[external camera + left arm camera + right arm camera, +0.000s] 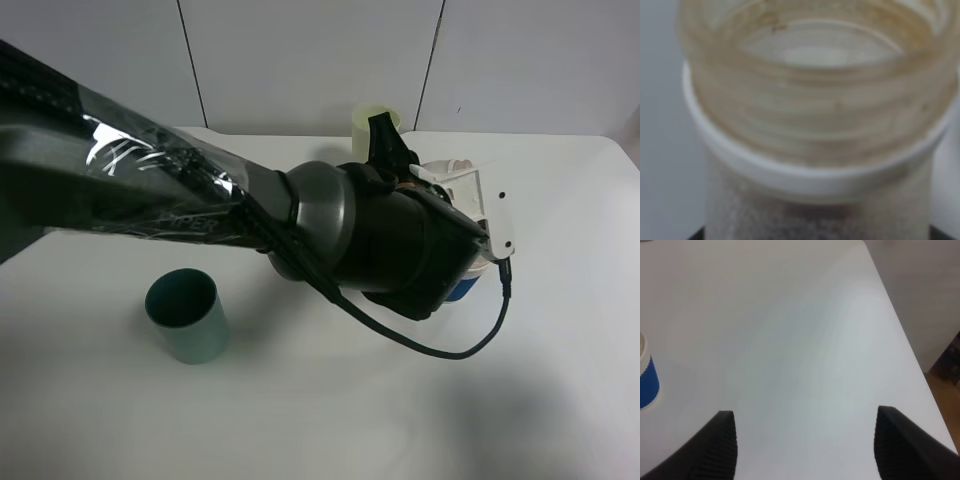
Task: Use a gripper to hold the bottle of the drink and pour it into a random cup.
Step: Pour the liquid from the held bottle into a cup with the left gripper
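Note:
My left arm reaches across the exterior high view to the right of the middle. Its white flat-plated left gripper (482, 205) hangs over the blue cup (463, 289), most of which the wrist hides. In the left wrist view the bottle (815, 125) fills the picture: a wide pale open neck with a white collar, held very close. A faint reddish-brown tint of the drink (815, 209) shows below the collar. The gripper appears shut on the bottle. My right gripper (802, 445) is open and empty over bare table; the blue cup (647, 382) sits at that view's edge.
A dark teal cup (185, 315) stands at the front left of the white table (560, 380). A tall pale green cup (372, 122) stands at the back, just behind the left wrist. A black cable (440, 345) loops below the gripper. The table's right edge (910, 340) is near the right gripper.

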Motion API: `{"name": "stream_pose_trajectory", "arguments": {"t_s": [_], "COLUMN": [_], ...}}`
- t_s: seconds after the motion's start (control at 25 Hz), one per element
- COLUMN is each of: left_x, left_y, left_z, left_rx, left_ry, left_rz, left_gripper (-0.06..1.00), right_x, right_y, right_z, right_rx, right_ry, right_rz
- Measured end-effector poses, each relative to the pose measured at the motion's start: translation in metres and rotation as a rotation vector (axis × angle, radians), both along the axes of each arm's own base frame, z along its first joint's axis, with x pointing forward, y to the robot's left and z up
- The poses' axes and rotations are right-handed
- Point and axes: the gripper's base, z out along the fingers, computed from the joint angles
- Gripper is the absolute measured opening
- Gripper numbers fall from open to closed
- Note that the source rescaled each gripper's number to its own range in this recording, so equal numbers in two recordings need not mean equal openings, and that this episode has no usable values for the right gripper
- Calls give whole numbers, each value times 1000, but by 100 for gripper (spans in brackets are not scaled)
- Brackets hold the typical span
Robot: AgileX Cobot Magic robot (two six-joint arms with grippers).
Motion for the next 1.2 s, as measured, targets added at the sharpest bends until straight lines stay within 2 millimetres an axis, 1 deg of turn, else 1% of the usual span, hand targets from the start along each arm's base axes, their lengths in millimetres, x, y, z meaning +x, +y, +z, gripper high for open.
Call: {"name": "stream_pose_trajectory", "arguments": {"t_s": [0.24, 0.4, 0.56, 0.96, 1.2], "left_x": [0, 6, 8, 7, 2], "left_y": [-1, -9, -12, -12, -13], "left_z": [3, 6, 3, 3, 0], "left_rx": [0, 18, 32, 35, 89], "left_ry": [-10, -42, -48, -49, -45], "left_rz": [15, 37, 41, 40, 11], "left_gripper": [1, 1, 1, 0, 0], "right_x": [0, 0, 0, 0, 0], "right_y": [0, 0, 0, 0, 0], "right_z": [0, 0, 0, 0, 0], "right_rx": [0, 0, 0, 0, 0], "right_ry": [0, 0, 0, 0, 0], "right_rz": [0, 0, 0, 0, 0]}}
